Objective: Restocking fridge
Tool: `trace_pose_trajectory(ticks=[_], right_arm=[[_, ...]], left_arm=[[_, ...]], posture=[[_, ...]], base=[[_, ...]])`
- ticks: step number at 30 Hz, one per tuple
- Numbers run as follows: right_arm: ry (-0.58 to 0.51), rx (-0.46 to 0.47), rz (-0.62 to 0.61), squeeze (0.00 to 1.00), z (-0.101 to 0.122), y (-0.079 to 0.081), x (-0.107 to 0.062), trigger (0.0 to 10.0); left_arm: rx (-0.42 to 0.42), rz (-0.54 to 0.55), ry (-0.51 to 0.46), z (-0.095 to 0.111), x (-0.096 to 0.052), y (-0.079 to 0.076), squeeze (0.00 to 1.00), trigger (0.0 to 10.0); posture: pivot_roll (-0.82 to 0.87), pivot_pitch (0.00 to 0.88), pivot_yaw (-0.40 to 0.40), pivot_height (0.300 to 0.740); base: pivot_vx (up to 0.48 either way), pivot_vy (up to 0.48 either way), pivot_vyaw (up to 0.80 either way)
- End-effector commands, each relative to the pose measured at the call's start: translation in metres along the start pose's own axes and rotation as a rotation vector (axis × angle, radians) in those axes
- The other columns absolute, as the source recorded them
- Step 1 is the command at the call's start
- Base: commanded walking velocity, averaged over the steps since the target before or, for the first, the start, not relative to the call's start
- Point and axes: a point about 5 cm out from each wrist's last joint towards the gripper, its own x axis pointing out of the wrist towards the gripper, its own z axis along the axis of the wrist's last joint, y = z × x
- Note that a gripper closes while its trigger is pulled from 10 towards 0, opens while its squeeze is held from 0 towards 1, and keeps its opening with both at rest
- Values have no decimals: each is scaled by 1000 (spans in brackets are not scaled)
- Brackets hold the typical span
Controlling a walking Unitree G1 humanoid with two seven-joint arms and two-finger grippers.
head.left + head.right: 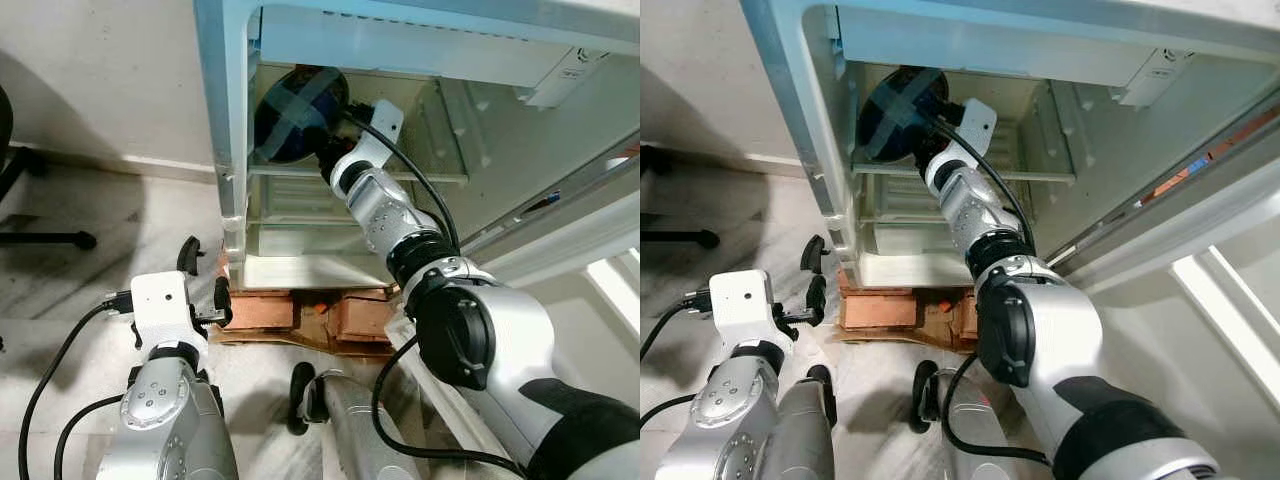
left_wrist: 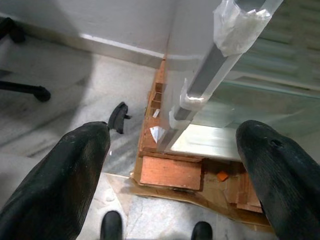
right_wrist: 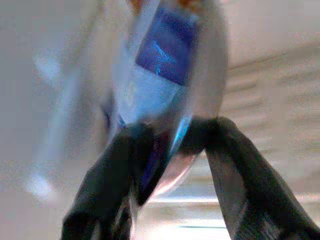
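Observation:
A round dark blue pack [image 1: 292, 112] with a paler cross band sits at the left end of the open fridge's upper shelf [image 1: 425, 177]. My right arm reaches into the fridge, and in the right wrist view my right gripper [image 3: 172, 142] is shut on the blurred blue and white pack [image 3: 162, 65]. Whether the pack rests on the shelf I cannot tell. My left gripper [image 2: 175, 132] is open and holds nothing; it hangs low by the fridge's left front corner [image 2: 192, 95], above the floor.
The fridge stands on orange bricks and cardboard [image 1: 300, 315]. Its open door [image 1: 560, 235] stretches away on the right. A chair's black foot [image 1: 55, 238] lies on the marble floor at the left, and a small black piece [image 2: 118, 116] lies near the bricks.

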Motion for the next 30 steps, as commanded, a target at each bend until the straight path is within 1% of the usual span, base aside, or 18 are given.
trace_pose_trajectory(ticks=[1,3,4,7,10,12,14,15,16,17,18,19,20,21,22,24,26,30], right_arm=[[24,-102,-29,0,-4,-2,0,10000],[18,-123,-31,0,-4,-1,0,10000],[17,-164,-43,0,-4,-3,-1,10000],[9,-246,-100,0,-1,-17,-3,10000],[-14,-258,-137,0,5,-28,-5,10000],[-36,-221,-147,0,10,-35,-6,10000],[-55,-215,-174,0,17,-45,-8,10000],[-55,-215,-174,0,17,-45,-8,10000],[-68,-129,-147,0,20,-48,-9,10000],[-73,-98,-136,0,20,-49,-9,10000],[-73,-98,-136,0,20,-49,-9,10000],[-83,-60,-133,302,21,-51,-10,10000],[-87,-34,-129,302,22,-52,-10,10000],[-82,58,-111,788,21,-53,-10,10000],[-62,187,-94,859,16,-54,-10,10000],[-41,212,-97,843,13,-56,-11,10000],[-34,286,-95,698,10,-58,-12,10000],[-15,298,-125,698,1,-63,-14,10000]], left_arm=[[-22,6,28,-6,-2,-2,0,10000],[-22,7,27,-6,-1,-2,0,10000],[-21,7,25,-5,0,-2,0,10000],[-20,7,24,-5,2,-2,0,10000],[-18,4,21,-5,4,-2,0,10000],[-18,2,19,-4,6,-2,0,10000],[-18,-2,14,-3,8,-3,0,10000],[-18,-2,14,-3,8,-3,0,10000],[-18,-6,12,-2,9,-3,0,10000],[-17,-7,11,-2,11,-4,0,10000],[-17,-7,11,-2,11,-4,0,10000],[-17,-10,10,-2,12,-4,0,10000],[-17,-11,9,-2,13,-4,0,10000],[-18,-13,8,-1,13,-5,0,10000],[-18,-18,6,-1,15,-6,0,10000],[-18,-20,5,-1,16,-6,0,10000],[-17,-24,3,-1,17,-7,0,10000],[-17,-30,1,0,19,-9,0,10000]], posture=[[280,260,-192,740],[283,257,-191,740],[284,256,-191,740],[279,249,-188,740],[274,239,-185,740],[273,232,-184,740],[269,227,-182,740],[269,227,-182,740],[266,220,-179,740],[265,218,-179,740],[265,218,-179,740],[262,214,-177,740],[261,210,-175,740],[261,210,-175,740],[258,203,-173,740],[255,200,-172,740],[253,197,-170,740],[250,197,-167,740]], base=[[0,0,0],[0,0,0],[0,0,0],[0,0,0],[0,0,0],[0,0,0],[0,0,0],[0,0,0],[0,0,0],[0,0,0],[0,0,0],[0,0,0],[0,0,0],[0,0,0],[0,0,0],[0,0,0],[0,0,0],[0,0,0]])
